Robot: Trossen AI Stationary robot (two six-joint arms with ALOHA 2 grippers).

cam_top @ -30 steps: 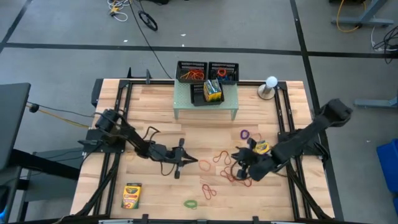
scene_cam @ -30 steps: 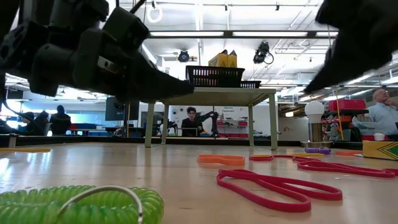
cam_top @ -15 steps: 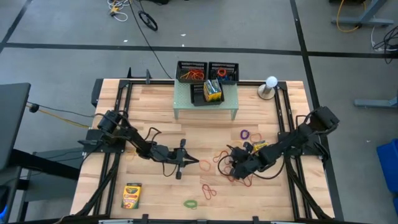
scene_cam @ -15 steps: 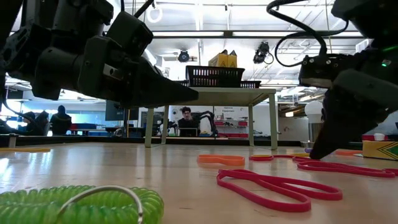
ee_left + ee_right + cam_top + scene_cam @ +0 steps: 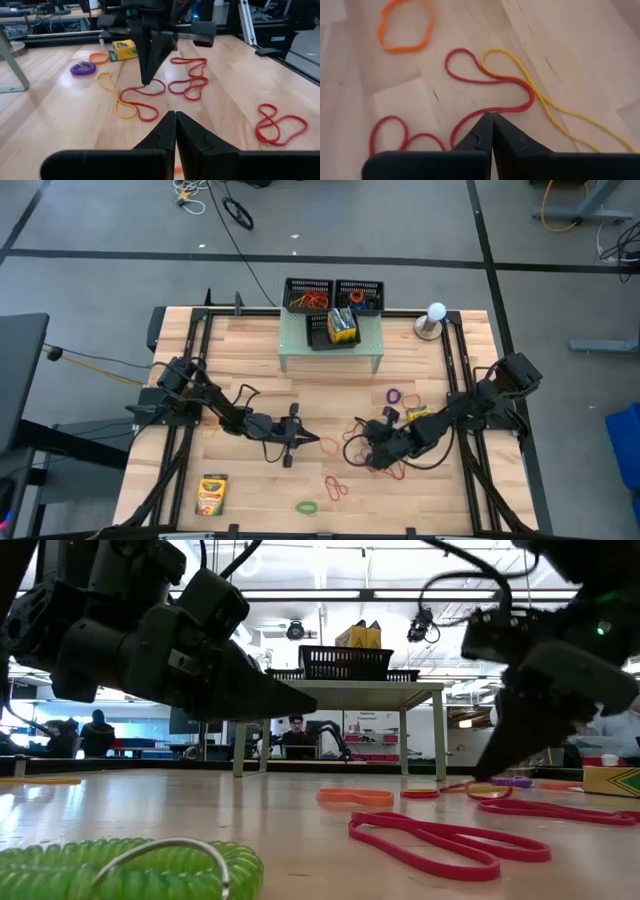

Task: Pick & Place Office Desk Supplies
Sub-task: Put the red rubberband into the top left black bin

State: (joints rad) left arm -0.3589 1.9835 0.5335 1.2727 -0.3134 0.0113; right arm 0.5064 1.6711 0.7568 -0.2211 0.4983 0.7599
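Nearest the front edge of the table (image 5: 250, 350), a green coiled loop (image 5: 306, 507) is lying on the wood beside a red rubber band (image 5: 335, 485), with 1 yellow-and-green crayon box (image 5: 212, 494) sitting well to their left; in the low view the coil is filling the near corner.

Farther in, the left gripper (image 5: 312, 440) is hovering just above the boards left of centre, its fingers pressed together and carrying nothing; an orange rubber band (image 5: 330, 446) is lying just past its tip.

The right gripper (image 5: 364, 454) is reaching down to the table just right of centre, its fingertips pinched tight on a red rubber band loop (image 5: 490, 95); in the left wrist view the tips are meeting the wood on that loop, and a yellow rubber band (image 5: 116, 95) is crossing it; 2 more red bands are sprawling beside it.

A 2nd crayon box (image 5: 420, 416) is resting just behind the right arm, near a purple loop (image 5: 394, 395) and an orange loop (image 5: 99, 58).

At the far edge, a pale green riser (image 5: 330, 348) is carrying a black mesh tray (image 5: 330, 330) with more crayon boxes standing in it; behind it, 2 black mesh trays (image 5: 333, 294) are holding tangled bands; a white round-headed stand (image 5: 434, 318) is standing to the right.
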